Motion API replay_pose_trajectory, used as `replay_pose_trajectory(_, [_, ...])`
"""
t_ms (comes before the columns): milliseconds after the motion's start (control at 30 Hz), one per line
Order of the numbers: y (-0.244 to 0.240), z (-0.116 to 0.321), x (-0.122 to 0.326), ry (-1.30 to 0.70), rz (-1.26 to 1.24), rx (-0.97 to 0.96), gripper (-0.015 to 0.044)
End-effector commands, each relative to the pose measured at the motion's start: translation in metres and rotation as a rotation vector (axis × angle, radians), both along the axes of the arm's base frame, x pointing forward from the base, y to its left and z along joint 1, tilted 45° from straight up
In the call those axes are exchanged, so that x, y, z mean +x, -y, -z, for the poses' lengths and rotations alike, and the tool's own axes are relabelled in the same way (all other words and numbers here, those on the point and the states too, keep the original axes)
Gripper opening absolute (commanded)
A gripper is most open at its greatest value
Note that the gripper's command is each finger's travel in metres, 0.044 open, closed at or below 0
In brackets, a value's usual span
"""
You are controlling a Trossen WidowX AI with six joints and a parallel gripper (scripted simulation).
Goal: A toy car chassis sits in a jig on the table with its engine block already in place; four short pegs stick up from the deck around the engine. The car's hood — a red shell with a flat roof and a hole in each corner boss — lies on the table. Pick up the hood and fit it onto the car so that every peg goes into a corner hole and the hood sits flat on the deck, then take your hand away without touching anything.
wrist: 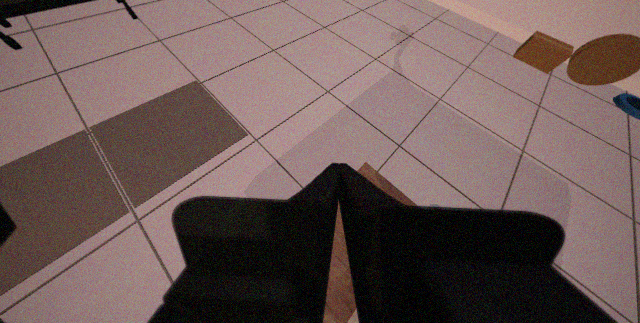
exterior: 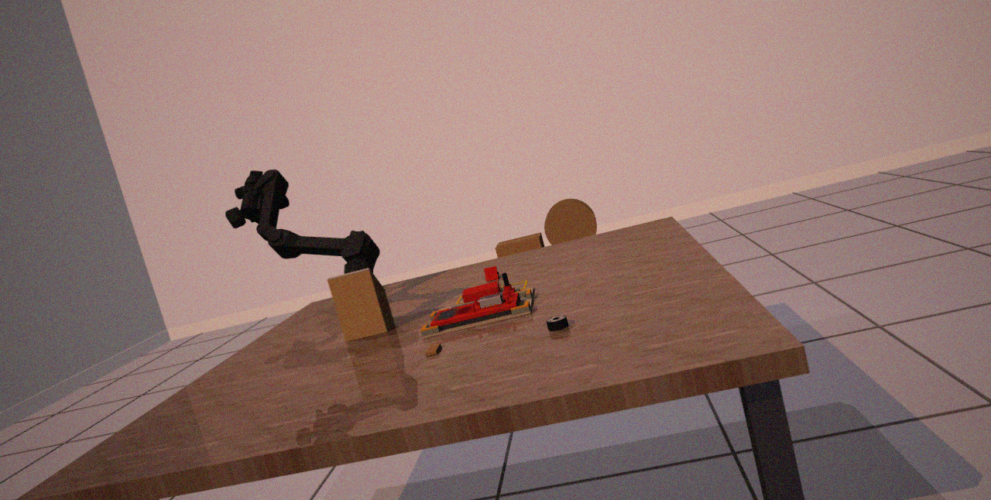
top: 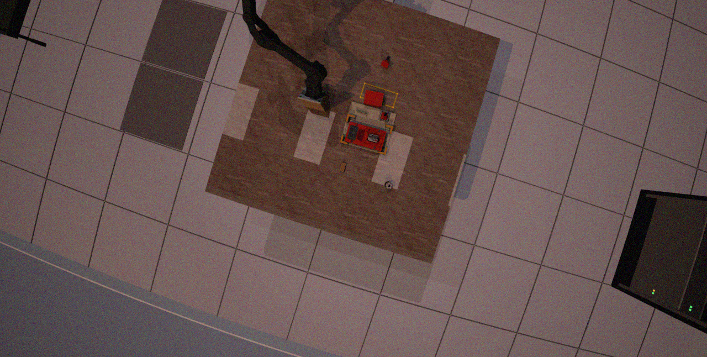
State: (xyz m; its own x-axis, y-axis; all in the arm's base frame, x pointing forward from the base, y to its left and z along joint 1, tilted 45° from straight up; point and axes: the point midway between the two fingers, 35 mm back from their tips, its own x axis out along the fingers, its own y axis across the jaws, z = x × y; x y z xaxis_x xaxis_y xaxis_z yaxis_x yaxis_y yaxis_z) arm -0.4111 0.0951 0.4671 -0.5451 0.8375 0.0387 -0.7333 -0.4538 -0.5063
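The hood (top: 374,98) (exterior: 480,291), a small red shell with its roof up, lies on the table behind the chassis, inside a thin yellow outline. The red chassis (top: 362,134) (exterior: 457,317) sits in the jig with yellow corner brackets. The grey engine block (top: 373,137) (exterior: 490,300) is on its deck. The pegs and the hood's corner holes are too small to make out. My gripper (wrist: 338,170) is shut, with its fingertips together and nothing between them. It is raised far from the hood and chassis, out beyond the table's edge.
A tan box (top: 314,103) (exterior: 360,304) stands beside the arm's base. A black wheel (top: 389,185) (exterior: 557,322) and a small brown block (top: 342,167) (exterior: 433,349) lie near the jig. A small red part (top: 385,63) (exterior: 491,274) stands behind the hood.
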Motion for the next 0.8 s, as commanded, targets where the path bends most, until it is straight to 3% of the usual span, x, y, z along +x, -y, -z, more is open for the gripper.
replay_pose_trajectory(0, [0.000, -0.001, 0.001, -0.002, 0.000, 0.001, 0.0026])
replay_pose_trajectory(167, [-0.001, -0.029, 0.020, -0.061, -0.008, 0.035, 0.0158])
replay_pose_trajectory(533, [-0.003, -0.126, 0.112, -0.302, -0.034, 0.192, 0.0440])
replay_pose_trajectory(767, [-0.005, -0.157, 0.162, -0.406, -0.008, 0.253, 0.0440])
